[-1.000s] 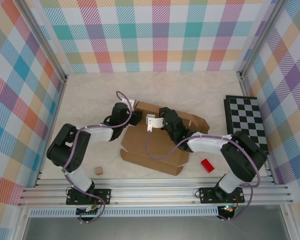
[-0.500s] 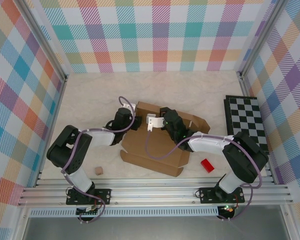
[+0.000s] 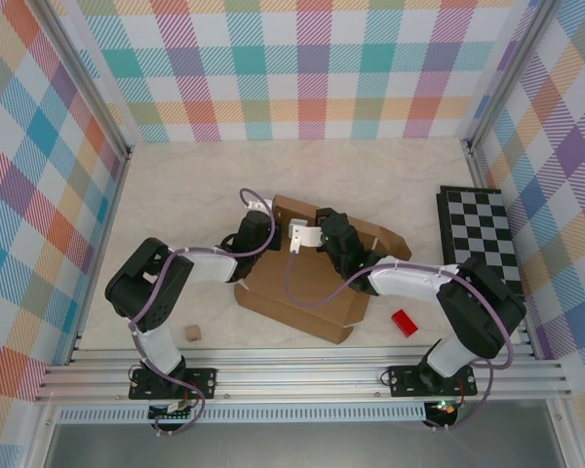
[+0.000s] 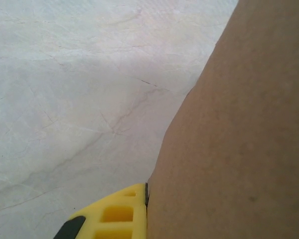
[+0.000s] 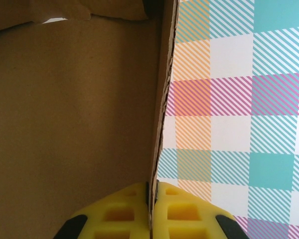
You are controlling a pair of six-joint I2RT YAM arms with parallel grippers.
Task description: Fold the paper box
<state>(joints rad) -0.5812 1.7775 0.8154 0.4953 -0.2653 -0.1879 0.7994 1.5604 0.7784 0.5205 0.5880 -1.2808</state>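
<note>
The paper box (image 3: 297,288) is a brown cardboard sheet lying mid-table with its back walls raised. My left gripper (image 3: 265,237) is at the box's back left corner. In the left wrist view one yellow finger (image 4: 114,216) presses its pad flat against a cardboard wall (image 4: 239,124); that wall hides the other finger. My right gripper (image 3: 302,239) is at the raised back wall, shut on it. In the right wrist view both yellow fingers (image 5: 122,214) clamp the thin edge of the cardboard panel (image 5: 74,114).
A small tan cube (image 3: 192,333) lies near the front left. A red block (image 3: 404,323) sits to the right of the box. A black-and-white checkerboard (image 3: 483,234) lies along the right wall. Plaid walls enclose the table.
My left gripper has slid right along the table to the box's left wall and closed against it. The box's left side has shifted slightly. The right gripper keeps its grip.
</note>
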